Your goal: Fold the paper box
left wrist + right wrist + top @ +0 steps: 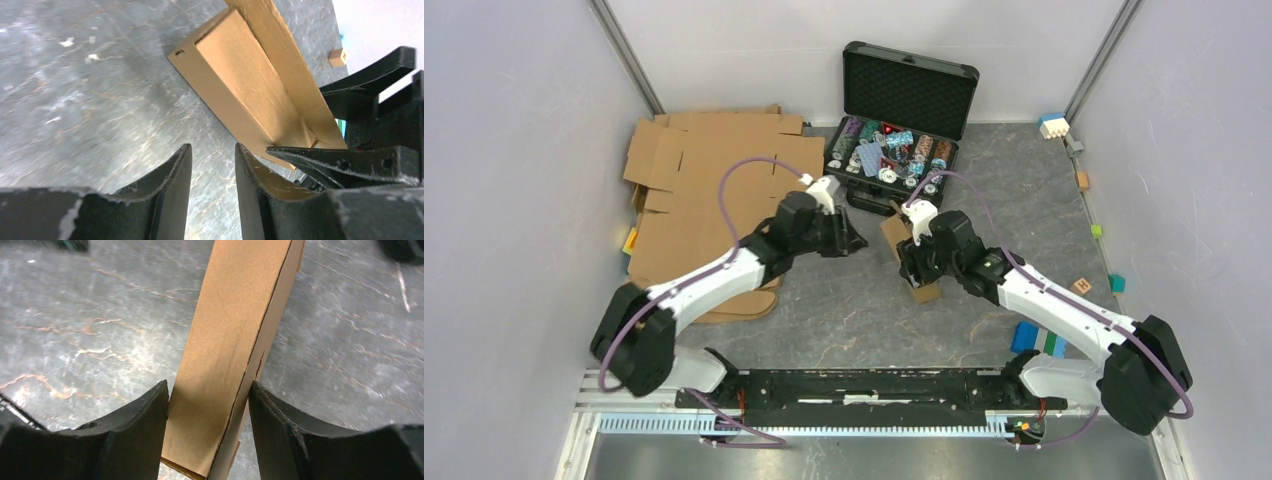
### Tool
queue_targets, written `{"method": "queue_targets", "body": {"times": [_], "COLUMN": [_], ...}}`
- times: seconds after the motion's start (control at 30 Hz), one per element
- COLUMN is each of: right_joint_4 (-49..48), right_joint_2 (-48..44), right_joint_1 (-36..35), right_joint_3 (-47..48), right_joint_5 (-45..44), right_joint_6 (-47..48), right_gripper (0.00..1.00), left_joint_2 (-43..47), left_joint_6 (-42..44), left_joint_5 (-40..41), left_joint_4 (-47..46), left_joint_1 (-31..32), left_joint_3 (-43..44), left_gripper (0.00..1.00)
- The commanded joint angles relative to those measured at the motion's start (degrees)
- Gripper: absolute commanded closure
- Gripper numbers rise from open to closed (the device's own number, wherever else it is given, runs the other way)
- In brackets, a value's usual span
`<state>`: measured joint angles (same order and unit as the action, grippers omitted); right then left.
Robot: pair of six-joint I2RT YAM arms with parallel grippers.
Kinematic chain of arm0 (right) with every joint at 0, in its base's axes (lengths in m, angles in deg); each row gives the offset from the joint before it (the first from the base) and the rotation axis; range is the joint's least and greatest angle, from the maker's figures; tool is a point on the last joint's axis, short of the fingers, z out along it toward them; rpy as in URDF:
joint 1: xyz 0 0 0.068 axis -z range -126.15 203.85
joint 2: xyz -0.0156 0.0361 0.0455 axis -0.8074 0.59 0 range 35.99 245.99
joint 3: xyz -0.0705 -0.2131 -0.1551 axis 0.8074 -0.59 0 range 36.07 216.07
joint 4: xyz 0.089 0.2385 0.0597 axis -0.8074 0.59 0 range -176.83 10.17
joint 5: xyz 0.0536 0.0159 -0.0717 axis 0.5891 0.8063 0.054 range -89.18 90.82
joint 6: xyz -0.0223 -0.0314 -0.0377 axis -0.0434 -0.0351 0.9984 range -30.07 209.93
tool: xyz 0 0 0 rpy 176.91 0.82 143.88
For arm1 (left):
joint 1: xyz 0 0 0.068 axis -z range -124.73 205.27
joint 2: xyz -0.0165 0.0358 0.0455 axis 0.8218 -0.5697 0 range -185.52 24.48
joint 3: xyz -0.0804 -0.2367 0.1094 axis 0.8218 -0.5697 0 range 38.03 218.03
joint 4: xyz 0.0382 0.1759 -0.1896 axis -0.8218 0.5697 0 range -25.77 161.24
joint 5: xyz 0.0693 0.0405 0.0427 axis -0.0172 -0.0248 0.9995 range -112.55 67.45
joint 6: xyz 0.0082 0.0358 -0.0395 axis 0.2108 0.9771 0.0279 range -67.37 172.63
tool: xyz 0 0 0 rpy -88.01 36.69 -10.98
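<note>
Inside the right tool [209,390] the paper box [235,315] sits clamped; left tool [213,147] narrow.

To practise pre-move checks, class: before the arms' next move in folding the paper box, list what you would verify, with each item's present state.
1. The right jaws on the paper box: ok, gripping both faces.
2. Nothing in the left jaws: ok, parted, only table between them.
3. The left jaws on the box: not ok, short of it.
4. Box flaps shut: cannot tell, ends hidden.
5. Box resting on the table: cannot tell.
</note>
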<state>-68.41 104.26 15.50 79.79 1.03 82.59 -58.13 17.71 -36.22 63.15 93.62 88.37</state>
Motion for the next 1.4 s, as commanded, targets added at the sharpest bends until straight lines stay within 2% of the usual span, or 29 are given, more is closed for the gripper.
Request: {"method": "queue_targets", "body": {"times": [0.0,0.07,0.23,0.47,0.67,0.9,1.03,1.13,1.37], "right_joint_4": [-5.72,-7.95,-10.7,-11.25,-10.45,-10.6,-10.42,-9.74,-7.95], "right_joint_2": [-1.65,-1.34,0.51,2.84,4.71,5.9,5.76,5.57,3.46], "right_joint_1": [-0.15,-0.14,-0.24,-0.23,-0.24,-0.24,-0.19,-0.24,-0.21], "right_joint_3": [-1.3,-2.1,-3.11,-3.38,-4.15,-4.4,-4.53,-3.93,-2.15], "right_joint_5": [11.5,16.85,26.86,34.03,34.05,32.53,31.22,29.4,22.04], "right_joint_6": [3.77,4.96,9.15,13.73,15.67,16.21,16.34,16.23,14.34], "right_gripper": [0.41,0.42,0.43,0.42,0.4,0.35,0.27,0.2,0.02], "left_joint_2": [9.95,13.37,19.52,18.23,16.35,10.55,7.95,6.59,4.56], "left_joint_6": [2.6,2.35,-0.33,-1.02,0.23,-0.06,0.13,0.44,1.69], "left_joint_5": [-0.15,0.33,0.78,-2.25,-0.17,-3.27,-4.45,-4.93,-4.87], "left_joint_4": [2.65,2.55,-0.83,-3.91,-3.02,-6.47,-7.62,-7.51,-4.31], "left_joint_1": [-4.0,-4.89,-5.83,-6.82,-8.48,-9.82,-9.83,-9.86,-9.82], "left_joint_3": [-6.02,-8.78,-15.47,-17.79,-16.64,-16.1,-15.56,-15.02,-13.22], "left_gripper": [0.55,0.53,0.4,0.34,0.33,0.35,0.36,0.4,0.46]}}
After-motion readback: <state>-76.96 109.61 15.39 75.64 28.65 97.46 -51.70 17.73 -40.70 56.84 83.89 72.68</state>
